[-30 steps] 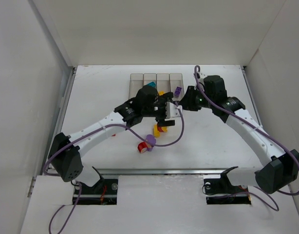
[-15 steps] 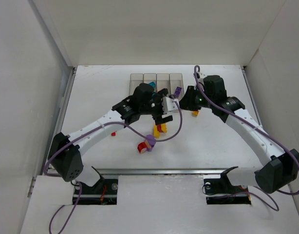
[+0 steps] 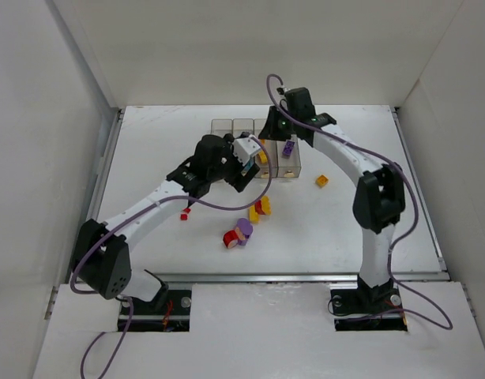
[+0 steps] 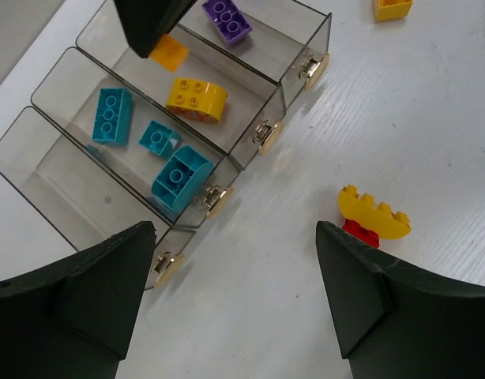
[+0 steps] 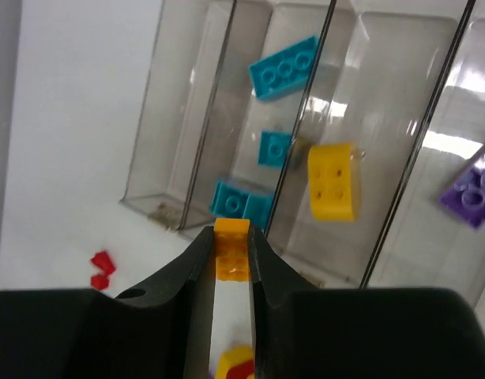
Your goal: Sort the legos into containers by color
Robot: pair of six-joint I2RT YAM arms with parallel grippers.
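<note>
**Right arm swings across to the row of four clear greyish plastic bins [image 3: 221, 130]**

Since a second ago, the right arm has crossed from the right of the bins to above their far half. The left gripper [image 3: 244, 158] has drawn back a little toward the left.

On the white table [image 3: 148, 142], going left to right, two tiny red pieces lie close together. A red and purple clump [image 3: 237, 234] sits nearer the arms. A yellow brick stacked on a red one [image 4: 371, 221] stands near it.

Behind these is the bin row. The left gripper hovers by its near ends, jaws spread wide, holding nothing. Counting from the left, the second bin holds three teal bricks [image 4: 182, 178], the third a yellow brick [image 4: 197, 99] and the fourth a purple brick [image 4: 227, 17].

The right gripper [image 5: 231, 237] hangs above the row, pinching a small orange-yellow brick [image 5: 231, 251]. Which bin lies under it cannot be told.

A lone yellow brick [image 3: 322, 181] lies on the table to the right of the bins.
</note>
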